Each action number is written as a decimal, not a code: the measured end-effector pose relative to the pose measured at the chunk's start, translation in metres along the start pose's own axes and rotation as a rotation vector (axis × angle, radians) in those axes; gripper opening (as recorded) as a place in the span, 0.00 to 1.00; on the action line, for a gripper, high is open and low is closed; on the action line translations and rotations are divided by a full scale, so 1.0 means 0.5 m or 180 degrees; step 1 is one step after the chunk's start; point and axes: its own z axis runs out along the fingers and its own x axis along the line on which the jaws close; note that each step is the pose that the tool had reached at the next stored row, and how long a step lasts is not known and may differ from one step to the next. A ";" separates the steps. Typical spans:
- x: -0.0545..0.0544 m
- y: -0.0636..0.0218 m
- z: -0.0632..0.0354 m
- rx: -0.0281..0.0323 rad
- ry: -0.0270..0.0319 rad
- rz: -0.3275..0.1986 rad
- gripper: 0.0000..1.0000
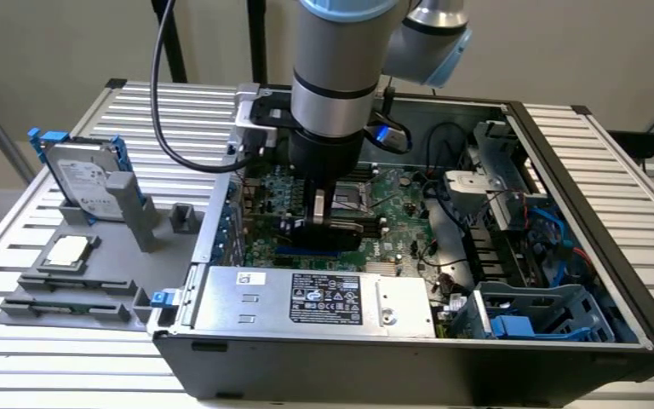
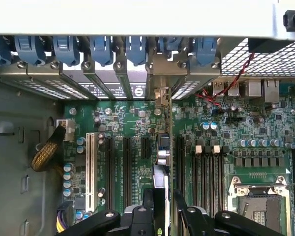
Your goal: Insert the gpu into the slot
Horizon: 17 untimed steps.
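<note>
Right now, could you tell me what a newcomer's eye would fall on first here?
The thick grey robot arm reaching into the open computer case, mid-frame in the exterior view. Its pincer grips the gpu edge-on over the green motherboard. A hard drive stands on the exterior view's left.

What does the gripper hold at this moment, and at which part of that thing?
The gripper holds the gpu, seen edge-on. Its fingers press on the card's two flat sides, taken from above near its upper edge.
</note>
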 end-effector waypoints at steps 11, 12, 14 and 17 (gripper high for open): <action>0.001 0.000 0.005 -0.0003 0.0002 -0.0027 0.26; 0.001 0.000 0.006 -0.0003 0.0002 -0.0027 0.26; 0.001 0.000 0.006 -0.0002 0.0000 -0.0026 0.26; 0.001 0.000 0.008 -0.0003 -0.0006 -0.0024 0.26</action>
